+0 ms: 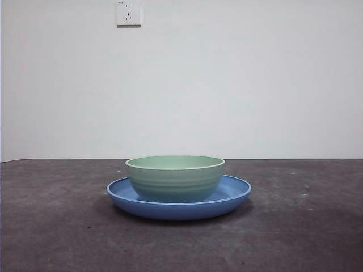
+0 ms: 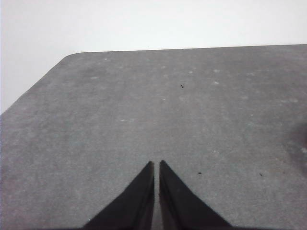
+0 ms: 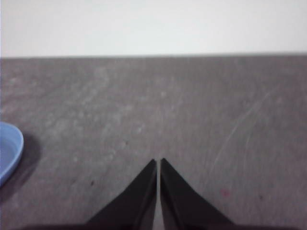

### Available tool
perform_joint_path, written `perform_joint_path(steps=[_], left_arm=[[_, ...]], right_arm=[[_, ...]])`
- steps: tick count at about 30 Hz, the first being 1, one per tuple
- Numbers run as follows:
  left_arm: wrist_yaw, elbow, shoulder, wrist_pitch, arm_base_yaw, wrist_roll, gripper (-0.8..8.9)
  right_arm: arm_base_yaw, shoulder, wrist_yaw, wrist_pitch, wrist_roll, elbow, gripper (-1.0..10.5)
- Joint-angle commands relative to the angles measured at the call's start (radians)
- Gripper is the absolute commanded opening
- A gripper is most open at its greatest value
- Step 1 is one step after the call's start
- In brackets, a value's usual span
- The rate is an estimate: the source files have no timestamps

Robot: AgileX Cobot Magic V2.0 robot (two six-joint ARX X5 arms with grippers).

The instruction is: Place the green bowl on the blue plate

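Green bowl sits upright on the plate in my front view, so I judge the task done. Left wrist: left gripper closed, empty, over bare surface. Right wrist: right gripper closed, empty, plate's edge nearby.

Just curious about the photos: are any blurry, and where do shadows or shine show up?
Front view: sharp, soft shine on the green bowl, faint shadow under the blue plate. Right wrist view: blurrier, with a dark shadow beside the plate's edge. Left wrist view: fairly clear.
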Motion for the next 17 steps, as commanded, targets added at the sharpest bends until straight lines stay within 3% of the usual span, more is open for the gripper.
perform_joint_path(steps=[1,17], left_arm=[[-0.005,-0.020,-0.001,-0.005,0.001,-0.002,0.19],[-0.005,-0.020,-0.001,-0.005,0.001,-0.002,0.19]], right_arm=[[0.000,-0.001,0.003,-0.022,0.025,-0.005,0.1],[0.000,-0.001,-0.001,-0.006,0.048,-0.004,0.1]])
